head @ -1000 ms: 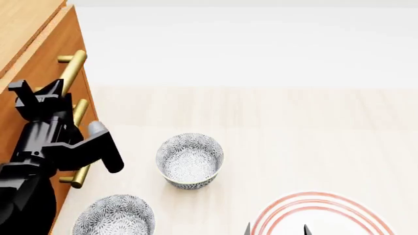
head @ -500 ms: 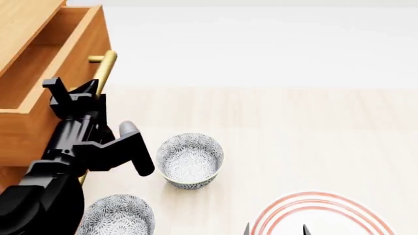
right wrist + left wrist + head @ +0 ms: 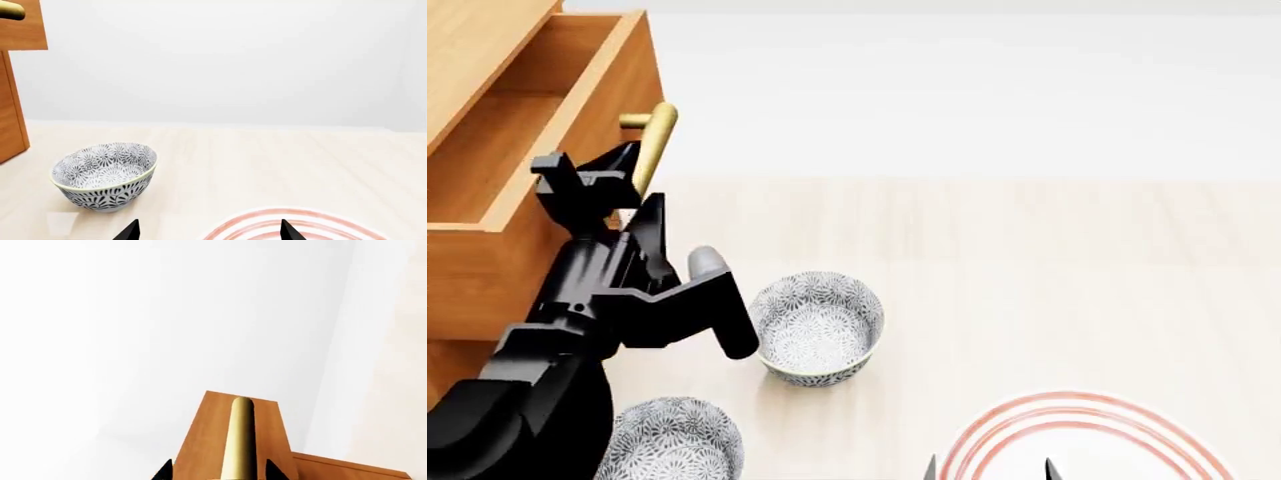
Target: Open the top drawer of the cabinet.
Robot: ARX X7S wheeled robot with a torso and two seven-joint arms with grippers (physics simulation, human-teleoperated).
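The cabinet [image 3: 467,50] stands at the left, orange-brown with a lighter top. The top drawer [image 3: 507,270] is pulled out, its lighter inside showing. Its brass handle [image 3: 657,130] runs along its front. My left gripper [image 3: 594,175] is at this handle. In the left wrist view the handle [image 3: 239,440] lies between the two fingertips of the left gripper [image 3: 217,472], in front of the drawer front [image 3: 200,440]. The jaws look closed in on it. My right gripper [image 3: 990,468] is open and empty over a plate; it also shows in the right wrist view [image 3: 208,231]. The lower drawer is hidden.
A patterned bowl [image 3: 814,328] sits on the table just right of my left arm, and a second bowl [image 3: 665,440] is at the front edge of view. A red-ringed plate [image 3: 1081,440] lies at the front right. The right wrist view shows the bowl [image 3: 105,175] and cabinet [image 3: 12,110].
The top drawer has slid out from shut to well open, my left gripper moving right with its handle. Over the last half second it came out only a little more. The right arm has not moved.
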